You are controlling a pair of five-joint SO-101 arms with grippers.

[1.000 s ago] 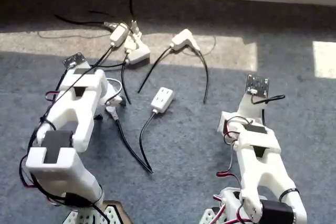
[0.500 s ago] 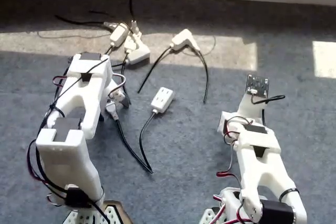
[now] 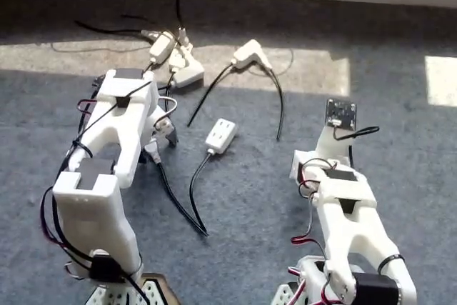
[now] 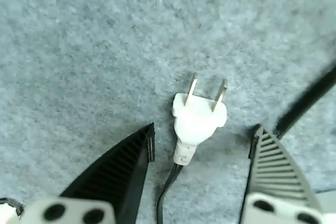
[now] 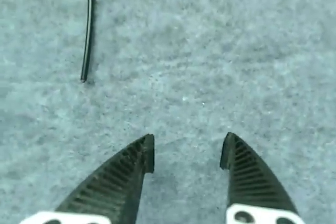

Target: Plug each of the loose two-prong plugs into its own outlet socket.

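A white two-prong plug (image 4: 197, 121) lies on the grey carpet, prongs pointing away from my left gripper (image 4: 204, 130). That gripper is open and hangs just above the plug, one finger on each side, not touching it. In the high view the plug (image 3: 151, 151) and its black cord (image 3: 175, 201) peek out beside the left arm (image 3: 118, 126). A white outlet block (image 3: 221, 135) lies at the centre of the carpet. Another white outlet piece (image 3: 249, 53) lies further back. My right gripper (image 5: 189, 141) is open over bare carpet.
A cluster of white plugs and adapters (image 3: 175, 61) with black cords lies at the back left. A loose black cord end (image 5: 84, 76) lies on the carpet ahead of the right gripper. The right arm (image 3: 343, 198) stands at the front right.
The left arm has swung forward and to the right over the plug by the black cord. The right arm has shifted slightly to the left.
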